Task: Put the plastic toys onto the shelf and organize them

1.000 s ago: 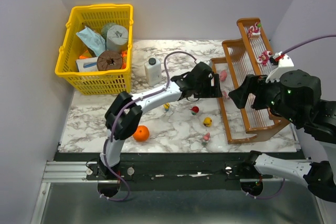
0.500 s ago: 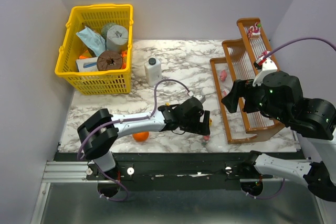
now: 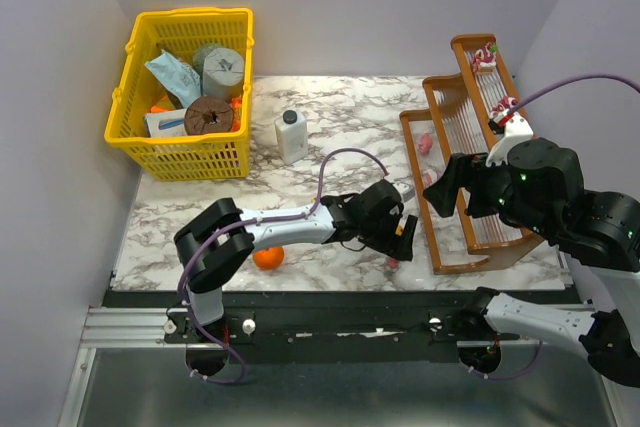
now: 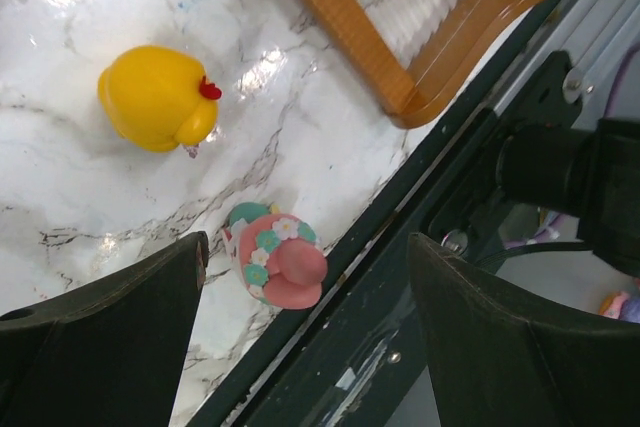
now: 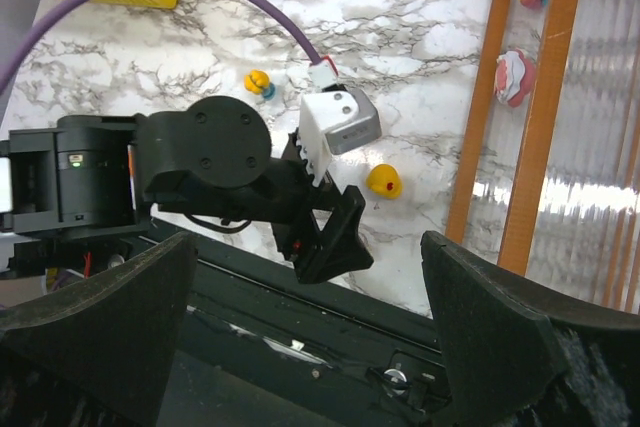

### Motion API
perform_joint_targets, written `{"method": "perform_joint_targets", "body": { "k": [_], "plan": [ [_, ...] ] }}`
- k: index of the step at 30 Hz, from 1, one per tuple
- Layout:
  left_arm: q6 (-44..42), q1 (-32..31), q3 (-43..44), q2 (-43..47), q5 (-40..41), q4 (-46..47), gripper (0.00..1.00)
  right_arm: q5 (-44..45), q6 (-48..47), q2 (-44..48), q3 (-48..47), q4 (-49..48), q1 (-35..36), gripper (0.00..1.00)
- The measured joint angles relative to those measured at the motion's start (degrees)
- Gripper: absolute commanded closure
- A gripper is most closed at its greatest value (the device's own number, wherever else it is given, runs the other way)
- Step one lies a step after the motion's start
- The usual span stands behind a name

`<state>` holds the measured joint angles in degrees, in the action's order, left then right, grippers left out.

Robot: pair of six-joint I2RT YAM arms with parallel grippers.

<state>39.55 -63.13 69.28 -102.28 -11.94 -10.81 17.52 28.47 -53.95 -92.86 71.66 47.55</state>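
Note:
My left gripper (image 3: 403, 234) hovers open low over the table's front edge, and in its wrist view the gripper (image 4: 305, 282) brackets a pink toy with flowers (image 4: 281, 260) that lies on the marble, untouched. A yellow toy (image 4: 156, 97) sits just beyond it. The pink toy (image 3: 393, 263) lies beside the shelf's (image 3: 470, 247) front corner. Pink and red toys stand on the shelf's top tier (image 3: 485, 55), middle tier (image 3: 503, 107) and bottom tier (image 3: 426, 144). My right gripper (image 3: 452, 187) hangs open and empty above the bottom tier; in its own view the right gripper (image 5: 310, 347) looks down on the left one.
An orange ball (image 3: 267, 257) lies near the front edge, beside my left forearm. A white bottle (image 3: 291, 135) stands mid-table, and a yellow basket (image 3: 135, 127) full of items fills the back left corner. A small yellow and teal toy (image 5: 258, 82) sits on the marble.
My left arm swung from mid-table beside the shelf down to the front edge, then shifted slightly right over the pink toy. My right gripper drifted a little left over the shelf.

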Motion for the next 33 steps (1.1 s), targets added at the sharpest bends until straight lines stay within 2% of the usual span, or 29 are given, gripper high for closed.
{"method": "perform_joint_targets", "body": {
  "k": [6, 13, 27, 33],
  "plan": [
    [-2.36, 0.0, 0.17, -1.92, -1.88, -2.86, 0.14, 0.02, 0.35, 0.26, 0.0, -0.02, 0.0, 0.0],
    [-3.39, 0.0, 0.5, -3.13, -3.5, -3.74, 0.25, 0.02, 0.68, 0.39, 0.02, -0.02, 0.0, 0.0],
    [-3.34, 0.0, 1.09, -5.66, -5.16, -4.0, 0.35, 0.04, 0.66, 0.0, 0.02, -0.07, 0.0, 0.0],
    [-3.32, 0.0, 1.6, -5.73, -5.27, -4.26, 0.44, 0.04, 0.66, -0.13, 0.04, -0.13, 0.0, 0.0]
  ]
}}
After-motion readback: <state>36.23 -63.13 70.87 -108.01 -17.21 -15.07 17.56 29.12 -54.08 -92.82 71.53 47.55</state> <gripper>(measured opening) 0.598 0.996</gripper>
